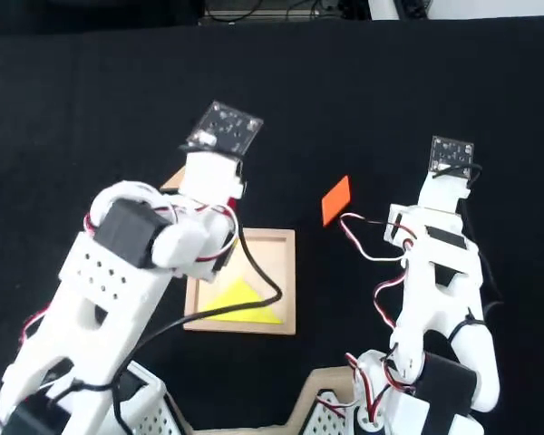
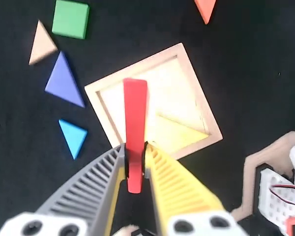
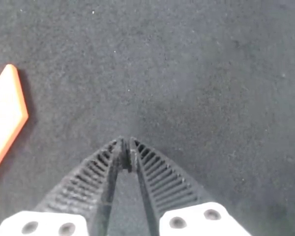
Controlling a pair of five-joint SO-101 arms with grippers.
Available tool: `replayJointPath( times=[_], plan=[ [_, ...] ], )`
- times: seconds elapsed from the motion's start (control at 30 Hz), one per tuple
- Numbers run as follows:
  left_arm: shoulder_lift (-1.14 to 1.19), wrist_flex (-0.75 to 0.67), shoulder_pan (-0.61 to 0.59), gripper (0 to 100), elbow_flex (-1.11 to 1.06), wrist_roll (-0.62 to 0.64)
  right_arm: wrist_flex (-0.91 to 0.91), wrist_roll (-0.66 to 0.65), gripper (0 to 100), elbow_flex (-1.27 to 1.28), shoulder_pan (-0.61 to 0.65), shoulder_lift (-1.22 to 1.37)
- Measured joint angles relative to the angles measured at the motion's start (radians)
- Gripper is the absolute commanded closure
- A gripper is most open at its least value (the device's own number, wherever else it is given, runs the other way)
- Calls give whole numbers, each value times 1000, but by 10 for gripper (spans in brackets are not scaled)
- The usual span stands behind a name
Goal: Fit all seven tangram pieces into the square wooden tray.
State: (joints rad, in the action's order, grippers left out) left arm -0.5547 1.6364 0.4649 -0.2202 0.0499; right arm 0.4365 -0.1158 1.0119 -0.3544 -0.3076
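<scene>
left gripper (image 2: 134,147) pinching red piece (image 2: 135,110) on edge over tray (image 2: 197,93) | yellow triangle (image 2: 179,135) by tray's near edge | green square (image 2: 70,18), blue triangle (image 2: 64,81) loose on table (image 2: 265,49) | right gripper (image 3: 126,150) fingers squeezed together, orange piece (image 3: 5,118) close by

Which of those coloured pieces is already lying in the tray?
The yellow triangle: it alone lies flat inside the tray. The red piece is held in the left gripper, and the others lie outside on the cloth.

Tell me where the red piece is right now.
The red piece is gripped on edge in the left gripper, over the square wooden tray; in the left wrist view it shows next to the yellow triangle lying in the tray.
</scene>
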Motion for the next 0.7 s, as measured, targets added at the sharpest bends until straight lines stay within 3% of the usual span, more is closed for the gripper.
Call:
replayJointPath(
  times=[0.47,0.7],
  plan=[
    [-14,-428,-112,970,-588,-57,-8,0,987,0,0,0],
    [-14,-568,-112,970,-674,61,-21,0,987,0,9,0]
  ],
)
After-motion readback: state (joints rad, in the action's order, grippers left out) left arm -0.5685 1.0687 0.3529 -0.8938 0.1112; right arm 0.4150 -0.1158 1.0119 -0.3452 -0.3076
